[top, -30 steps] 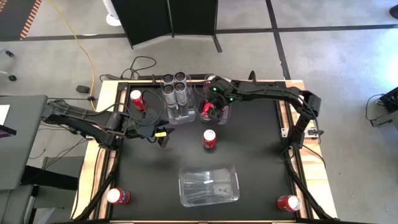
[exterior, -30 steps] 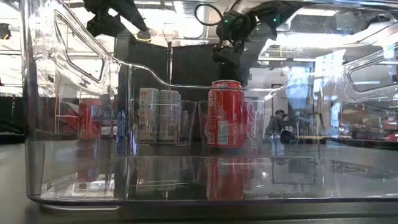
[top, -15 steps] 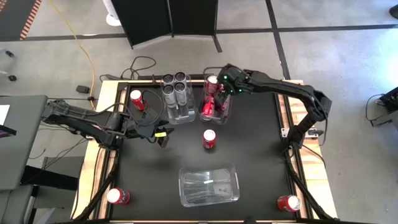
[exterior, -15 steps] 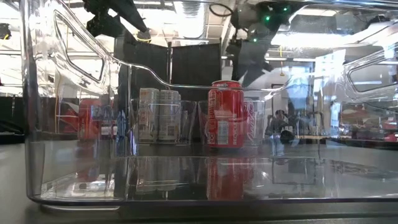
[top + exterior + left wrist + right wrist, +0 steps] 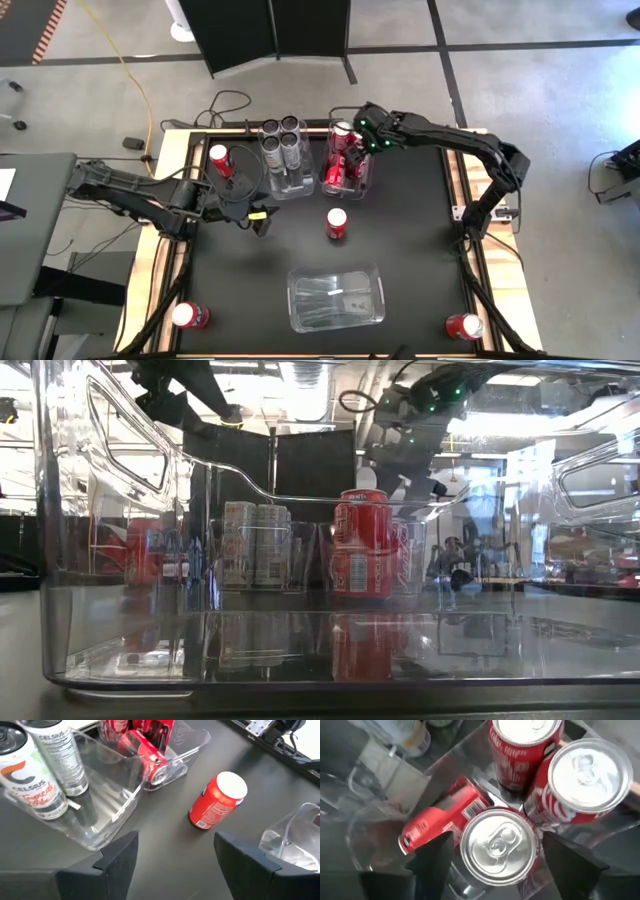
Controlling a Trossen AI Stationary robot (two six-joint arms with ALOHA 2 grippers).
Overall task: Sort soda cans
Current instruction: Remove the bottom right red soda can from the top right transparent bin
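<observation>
Red cans mostly sorted, judging from the high view: the clear plastic bin holding red soda cans (image 5: 347,168) sits just under the right end effector (image 5: 366,141), and the clear plastic bin with tall silver-grey cans (image 5: 283,150) is beside it, toward the left arm. Left to do: one upright red can mid-bench (image 5: 337,223), between both end effectors; red can by the left arm (image 5: 221,159); two red cans at near corners (image 5: 187,316) and (image 5: 463,325). Empty clear plastic bin (image 5: 336,296) at near edge. Left end effector (image 5: 259,214) hangs high over the black bench (image 5: 410,250), arm stretched in from the side; right arm is bent at the elbow.

Low view: mid-bench can stands in front of both filled bins; right arm above and behind it.

Left wrist view: left end effector's fingers (image 5: 117,860) spread, nothing between; mid-bench can ahead, w/ both bins farther ahead.

Right wrist view: right end effector's fingers (image 5: 432,855) parted, released, directly over three upright red cans; a fourth lies on its side (image 5: 442,820) in the same bin.
</observation>
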